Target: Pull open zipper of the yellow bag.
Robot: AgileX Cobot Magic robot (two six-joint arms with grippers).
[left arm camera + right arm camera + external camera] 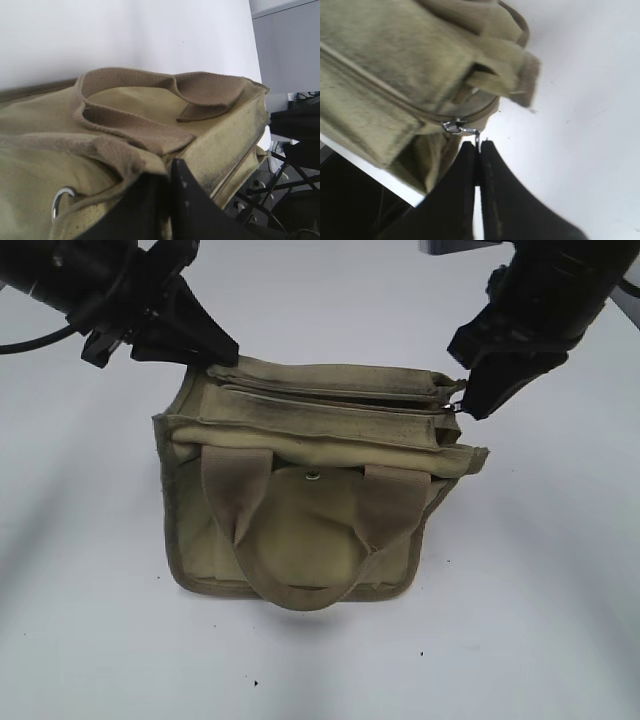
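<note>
Around the khaki-yellow canvas bag [310,490] the plain white tabletop [540,620] is wide open on all sides. Right black gripper [478,146] slants down at the bag's right end, pinched tight on the small silver pull tab [476,137] of the long khaki zipper [330,400]. Left black gripper [222,352] clamps the bag's left top edge.

A plain white table [320,670] fills the scene, softly lit, with faint grey shadows and a few dark specks. In the left wrist view, a grey wall [287,50] rises beyond its edge.
</note>
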